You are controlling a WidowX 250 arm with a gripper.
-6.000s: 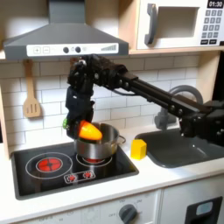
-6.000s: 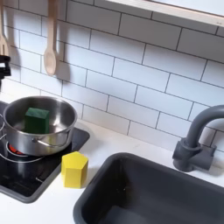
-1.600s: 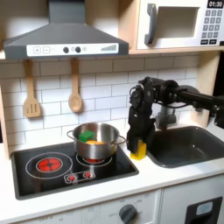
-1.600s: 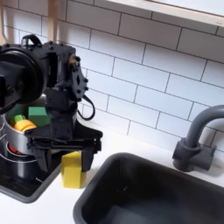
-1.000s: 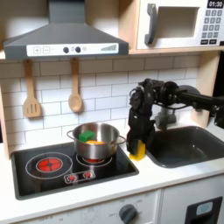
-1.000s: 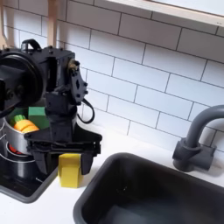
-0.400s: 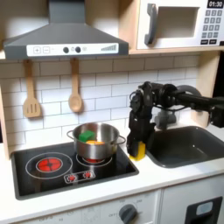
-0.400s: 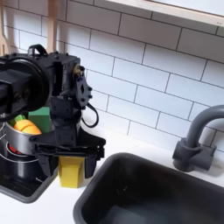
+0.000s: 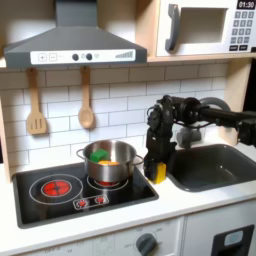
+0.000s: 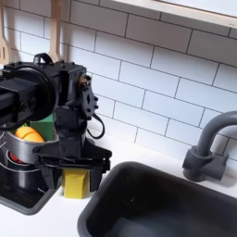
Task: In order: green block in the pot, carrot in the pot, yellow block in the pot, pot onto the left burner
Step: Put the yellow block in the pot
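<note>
Nearest in the second exterior view, the white counter (image 10: 56, 218) carries the yellow block (image 10: 76, 182), a bright five-sided prism between the cooktop (image 10: 18, 196) and the dark sink (image 10: 176, 205). The fingers (image 10: 78, 172) straddle it, one black tip on each side, open, with a gap beside it. Behind, the shiny steel pot (image 9: 109, 165) stands on the cooktop's burner on the first exterior view's right, holding the green block (image 10: 41, 126) and the orange carrot (image 10: 29, 133). The other burner (image 9: 55, 187), red rings on glossy black, is bare on the first exterior view's left. Farther back, white brick tiles (image 10: 157, 74) cover the wall, where a wooden slotted spatula and a wooden spoon hang under a grey hood (image 9: 72, 45). A microwave (image 9: 205, 25) sits above the sink.
</note>
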